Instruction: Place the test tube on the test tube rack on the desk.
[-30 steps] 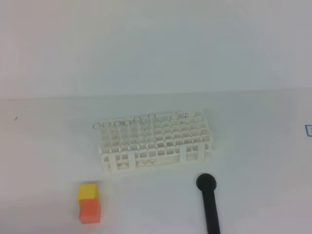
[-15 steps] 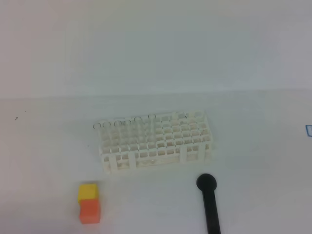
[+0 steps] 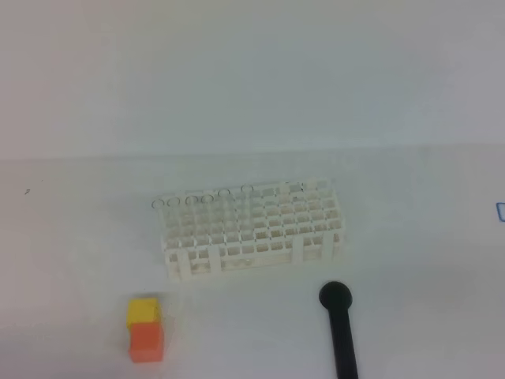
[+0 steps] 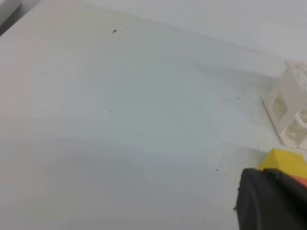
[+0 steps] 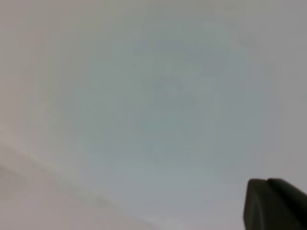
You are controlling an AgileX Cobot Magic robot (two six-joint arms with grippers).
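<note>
The white lattice test tube rack (image 3: 251, 230) stands mid-desk (image 3: 79, 260). Several thin dark ring rims (image 3: 207, 197) line its back-left row, the tops of clear test tubes standing in holes. I see no loose test tube lying on the desk. Neither gripper shows in the exterior high view. In the left wrist view a black part of my left gripper (image 4: 268, 201) fills the bottom right corner, close to the rack's end (image 4: 290, 108). In the right wrist view only a black corner of my right gripper (image 5: 274, 205) shows over a blank surface.
A yellow-orange block (image 3: 144, 330) sits front left of the rack and also shows in the left wrist view (image 4: 283, 162). A black round-ended stick (image 3: 340, 332) lies front right, running off the bottom edge. A blue mark (image 3: 499, 210) is at the right edge.
</note>
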